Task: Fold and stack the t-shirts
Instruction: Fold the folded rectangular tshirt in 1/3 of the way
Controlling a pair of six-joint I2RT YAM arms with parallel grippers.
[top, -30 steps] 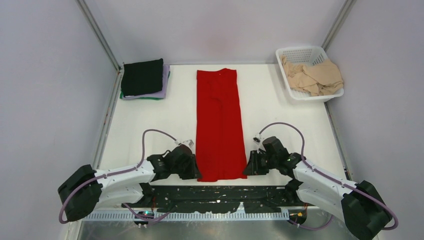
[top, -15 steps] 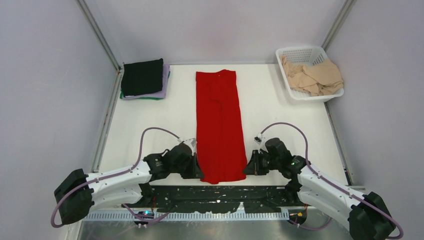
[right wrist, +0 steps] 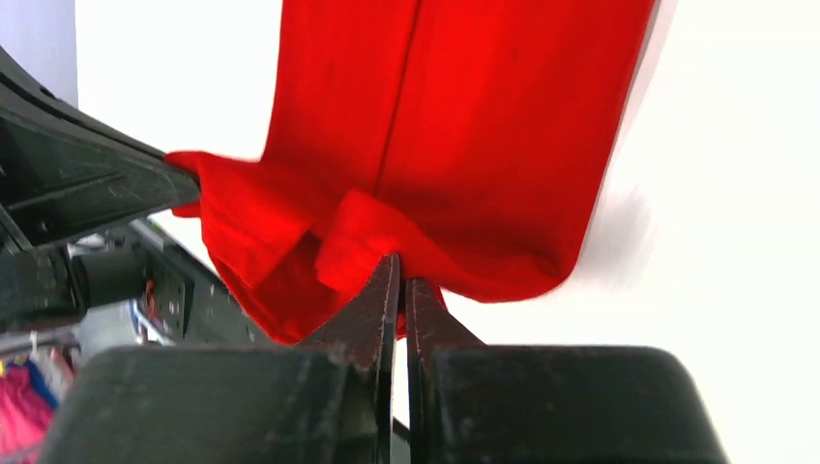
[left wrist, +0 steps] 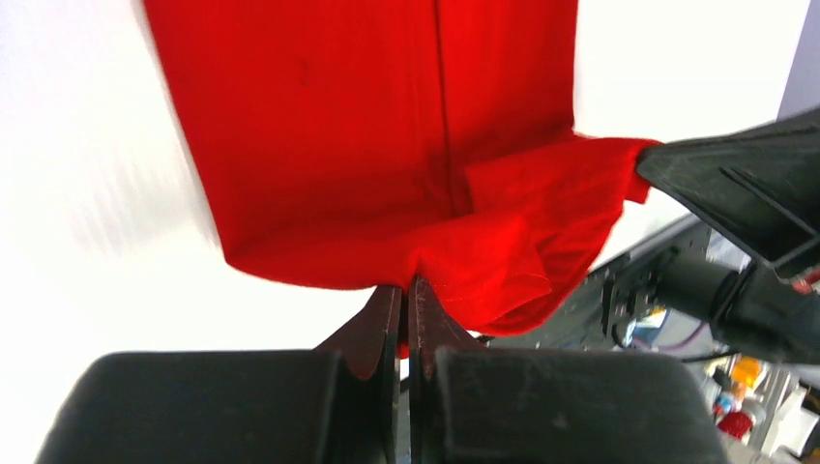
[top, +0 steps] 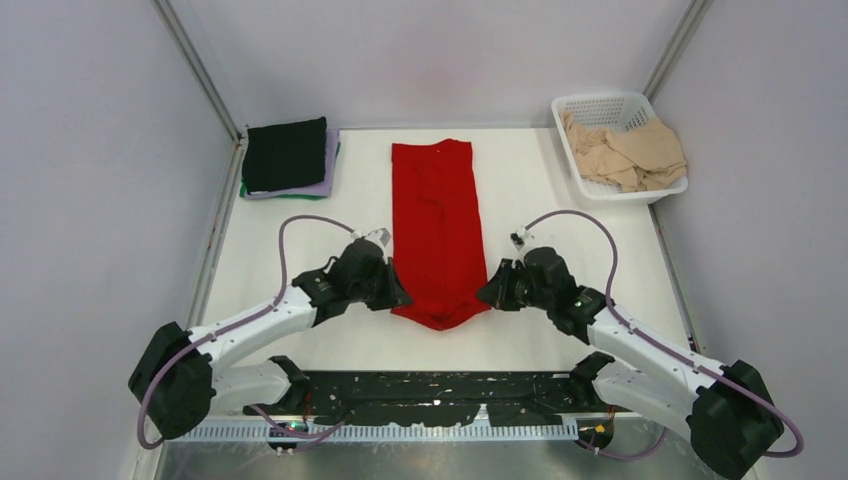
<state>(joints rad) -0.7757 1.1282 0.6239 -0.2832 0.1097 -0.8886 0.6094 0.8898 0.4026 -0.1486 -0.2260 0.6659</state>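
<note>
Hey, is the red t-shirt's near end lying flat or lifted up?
Lifted. The left tool and right tool each pinch a near corner of the red t-shirt, and the hem sags between them.

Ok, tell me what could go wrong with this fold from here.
1. The left gripper and right gripper each pinch only a small bit of the red shirt at its near corners; the cloth could slip out mid-fold.
2. The hem between them sags and bunches, so the fold may land creased.
3. If the arms travel unevenly, the folded half could lie skewed on the narrow strip.
</note>
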